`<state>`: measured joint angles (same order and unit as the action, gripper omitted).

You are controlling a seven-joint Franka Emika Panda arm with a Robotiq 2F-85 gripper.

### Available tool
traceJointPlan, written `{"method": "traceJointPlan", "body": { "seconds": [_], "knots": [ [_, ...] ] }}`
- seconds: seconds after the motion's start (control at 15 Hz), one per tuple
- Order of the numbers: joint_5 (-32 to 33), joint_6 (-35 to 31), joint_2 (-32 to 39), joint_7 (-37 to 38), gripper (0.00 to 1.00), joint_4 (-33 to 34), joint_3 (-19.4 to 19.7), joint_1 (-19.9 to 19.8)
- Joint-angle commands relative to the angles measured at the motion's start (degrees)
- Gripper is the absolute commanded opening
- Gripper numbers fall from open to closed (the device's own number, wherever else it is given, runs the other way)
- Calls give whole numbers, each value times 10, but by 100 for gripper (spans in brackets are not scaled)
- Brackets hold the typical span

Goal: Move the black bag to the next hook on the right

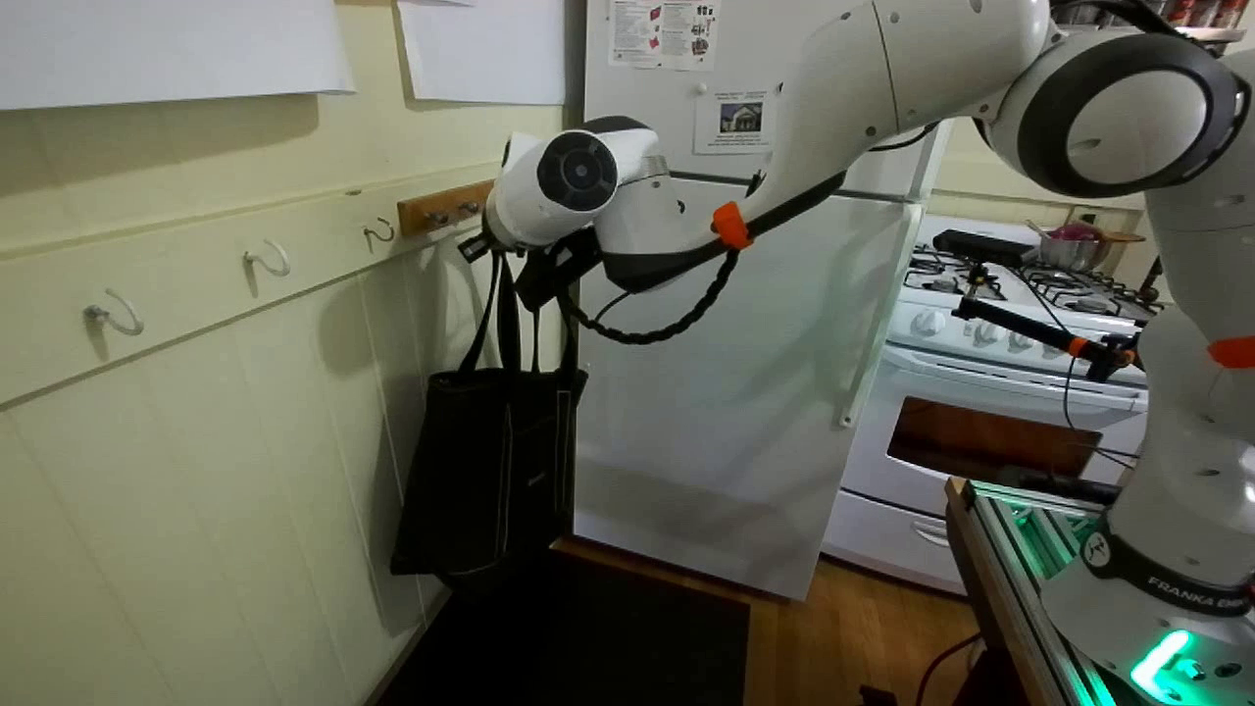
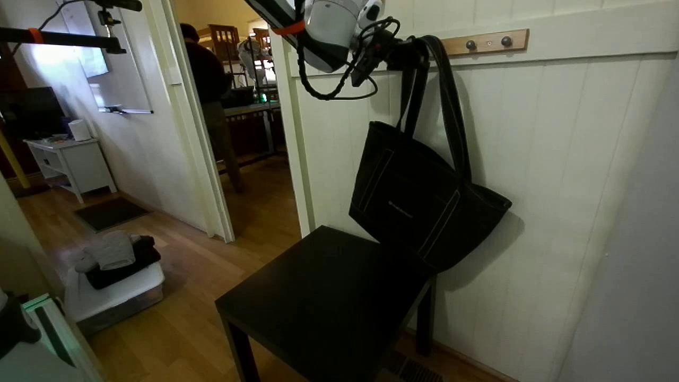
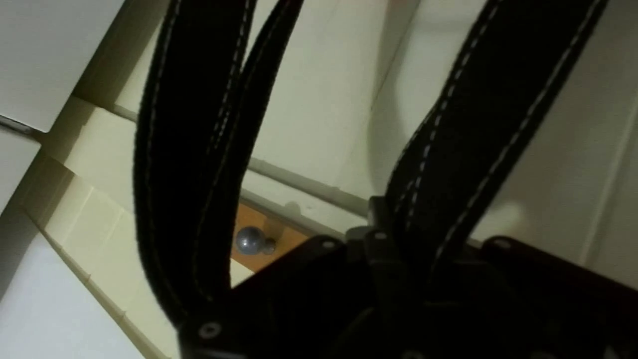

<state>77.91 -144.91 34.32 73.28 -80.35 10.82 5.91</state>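
The black bag hangs beside the wall in both exterior views, tilted with one side lower. Its strap handles rise to my gripper. In the wrist view one strap runs down between the fingers of the gripper, which appears shut on it. Another strap loops past the gripper's left side. A wooden board with dark round knobs is on the wall by the gripper; a knob shows in the wrist view. No strap sits on a hook.
White hooks and a small dark hook line the wall rail. A black table stands under the bag; I cannot tell whether they touch. A white fridge stands close to the bag. A doorway with a person lies beyond.
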Motion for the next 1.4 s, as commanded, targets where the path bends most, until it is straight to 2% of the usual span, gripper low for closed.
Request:
{"method": "traceJointPlan", "body": {
  "seconds": [0.0,0.4,0.93,1.0,1.07,1.33],
  "knots": [
    [19,-36,-72,-50,2,-74,-20,-30],
    [-12,-123,-101,-209,2,-110,-15,-69],
    [-92,-115,-87,-403,2,-87,-35,-103],
    [-102,-106,-85,-414,2,-81,-35,-102],
    [-82,-115,-80,-372,7,-94,-24,-94],
    [-91,-115,-80,-390,7,-90,-28,-97]
  ]
}}
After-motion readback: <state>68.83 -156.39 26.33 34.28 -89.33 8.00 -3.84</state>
